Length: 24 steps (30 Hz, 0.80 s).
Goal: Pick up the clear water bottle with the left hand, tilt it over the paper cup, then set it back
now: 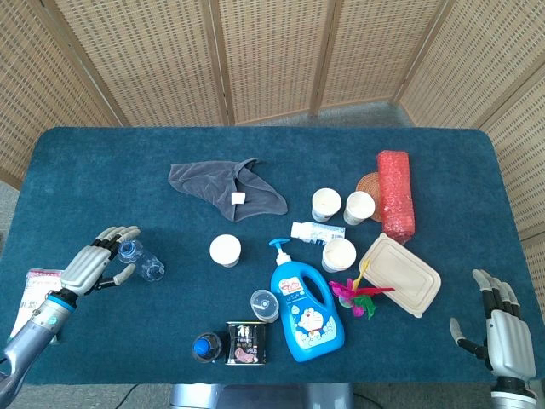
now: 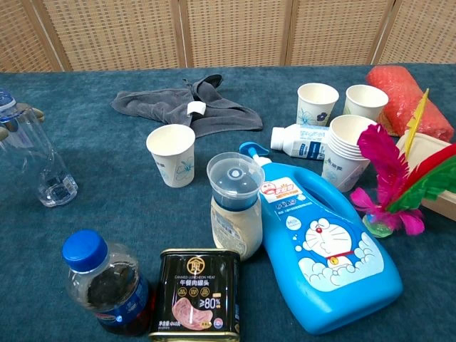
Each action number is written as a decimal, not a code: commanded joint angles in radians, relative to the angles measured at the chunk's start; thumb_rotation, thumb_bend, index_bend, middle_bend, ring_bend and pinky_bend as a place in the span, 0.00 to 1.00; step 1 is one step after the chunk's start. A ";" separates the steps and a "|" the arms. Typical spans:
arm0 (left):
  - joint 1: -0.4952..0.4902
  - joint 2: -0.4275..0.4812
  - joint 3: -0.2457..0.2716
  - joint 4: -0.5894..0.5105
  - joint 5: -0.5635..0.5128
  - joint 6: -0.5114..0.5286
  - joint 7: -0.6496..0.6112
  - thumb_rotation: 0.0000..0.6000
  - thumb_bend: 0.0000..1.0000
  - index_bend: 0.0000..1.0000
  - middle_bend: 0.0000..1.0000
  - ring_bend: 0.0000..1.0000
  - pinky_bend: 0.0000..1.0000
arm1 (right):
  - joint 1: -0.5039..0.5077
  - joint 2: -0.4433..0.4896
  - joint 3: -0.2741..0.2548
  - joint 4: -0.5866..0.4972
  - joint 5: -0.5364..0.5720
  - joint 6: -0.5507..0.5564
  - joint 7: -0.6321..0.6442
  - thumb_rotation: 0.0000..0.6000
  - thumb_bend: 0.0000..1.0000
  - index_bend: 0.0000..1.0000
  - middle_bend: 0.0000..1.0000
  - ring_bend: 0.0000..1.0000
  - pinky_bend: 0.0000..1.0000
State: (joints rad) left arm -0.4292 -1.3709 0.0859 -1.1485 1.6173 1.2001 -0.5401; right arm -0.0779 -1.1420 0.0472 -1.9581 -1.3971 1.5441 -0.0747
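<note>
The clear water bottle [image 1: 142,261] [image 2: 33,161] stands on its base at the table's left, leaning with its blue cap toward my left hand [image 1: 92,261]. That hand's fingers curve over the bottle's neck and its thumb lies under it, so the top sits between them; in the chest view only fingertips [image 2: 27,112] show behind the neck. A lone white paper cup [image 1: 226,250] [image 2: 171,154] stands upright to the right of the bottle, well apart from it. My right hand [image 1: 497,327] hovers at the front right corner, fingers spread, holding nothing.
A grey cloth [image 1: 224,187] lies behind the cup. A blue detergent bottle [image 1: 304,308], a lidded jar [image 2: 235,206], a tin [image 2: 197,293] and a dark drink bottle [image 2: 107,282] crowd the front centre. More cups [image 1: 341,207], a lunch box [image 1: 398,274] and a red roll [image 1: 396,193] fill the right.
</note>
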 commanded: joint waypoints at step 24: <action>0.103 0.095 0.012 -0.089 0.022 0.169 -0.009 0.04 0.37 0.00 0.05 0.00 0.00 | 0.016 -0.003 0.001 -0.018 -0.007 -0.014 -0.027 1.00 0.40 0.00 0.03 0.00 0.00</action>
State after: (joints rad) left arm -0.3358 -1.2836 0.1006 -1.2293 1.6380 1.3549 -0.5446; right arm -0.0621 -1.1449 0.0482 -1.9759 -1.4040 1.5300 -0.1019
